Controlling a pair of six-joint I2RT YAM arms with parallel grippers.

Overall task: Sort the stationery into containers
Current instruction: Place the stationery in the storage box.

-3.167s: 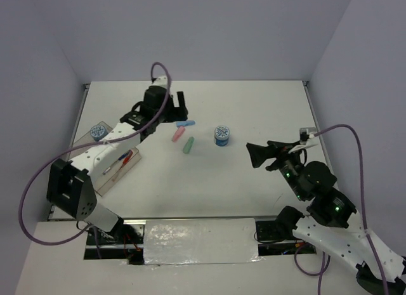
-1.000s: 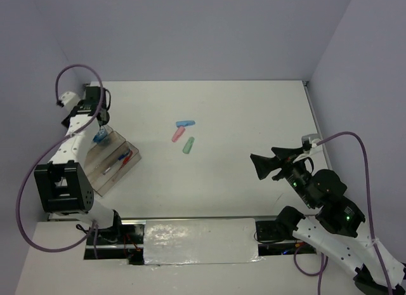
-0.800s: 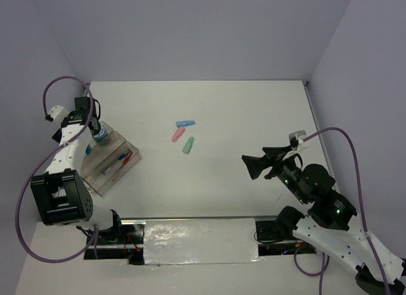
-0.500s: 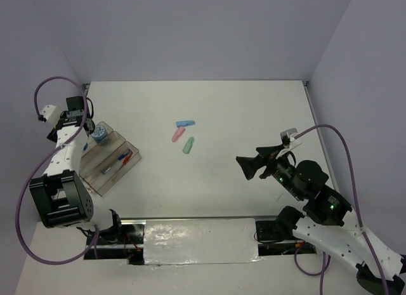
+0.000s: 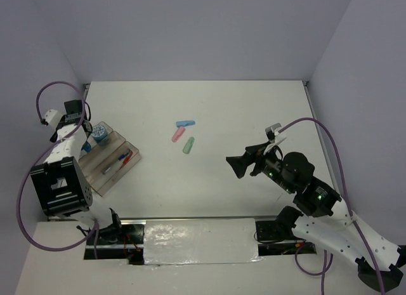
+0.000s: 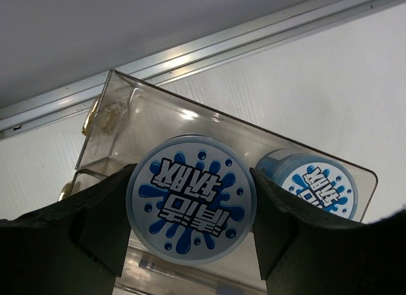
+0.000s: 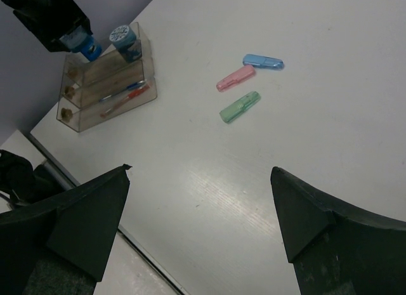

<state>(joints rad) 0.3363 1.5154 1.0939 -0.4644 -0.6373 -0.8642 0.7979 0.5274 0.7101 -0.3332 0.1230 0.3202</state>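
While a tub [image 6: 190,206] is gripped by the left gripper [image 6: 191,226] over the tray's [image 6: 127,98] end slot beside a second tub [image 6: 317,184], and the right gripper's [image 7: 200,171] jaws are spread wide and empty, it could be caught on the wall if released off-centre.

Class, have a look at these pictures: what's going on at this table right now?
Stationery is being sorted into a clear tray. The left gripper holds a round blue-white tub over the tray's outermost compartment, beside a second tub already sitting there. Red and blue pens lie in another compartment. The blue capsule, pink capsule and green capsule lie loose on the table. The right gripper hovers above the table, jaws open, holding nothing.
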